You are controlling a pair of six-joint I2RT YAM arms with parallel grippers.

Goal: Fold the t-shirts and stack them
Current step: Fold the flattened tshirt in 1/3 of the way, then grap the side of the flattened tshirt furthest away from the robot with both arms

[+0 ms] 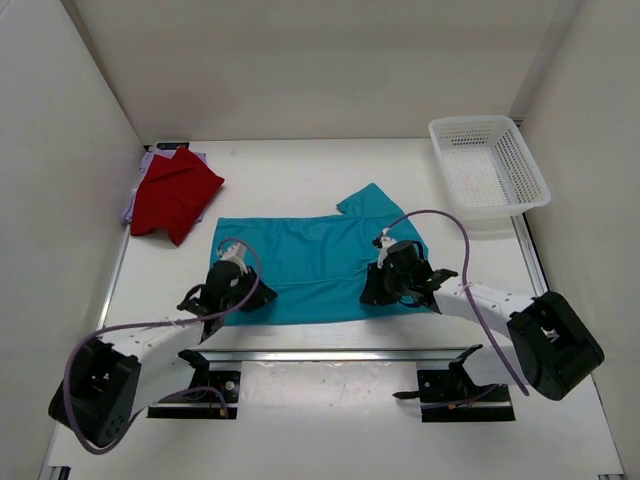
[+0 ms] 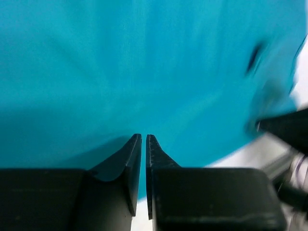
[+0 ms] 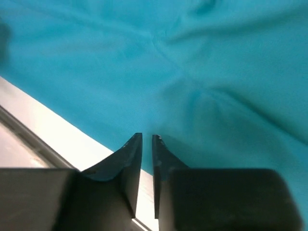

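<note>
A teal blue t-shirt (image 1: pixel 310 265) lies spread flat in the middle of the table, one sleeve pointing to the far right. My left gripper (image 1: pixel 226 296) hovers over its near left corner, and my right gripper (image 1: pixel 384 284) over its near right edge. In the left wrist view the gripper (image 2: pixel 144 137) has its jaws a narrow slit apart, nothing between them, above teal cloth (image 2: pixel 120 62). The right gripper (image 3: pixel 147 137) stands the same way over rumpled teal cloth (image 3: pixel 192 57). A folded deep red t-shirt (image 1: pixel 175 195) rests on a lavender one (image 1: pixel 199 158) at the far left.
A white lattice basket (image 1: pixel 470 123) sits at the far right corner. A metal rail (image 1: pixel 340 354) runs along the near edge between the arm bases. White walls close in the left, back and right sides. Bare table (image 3: pixel 48 125) shows beside the shirt's near hem.
</note>
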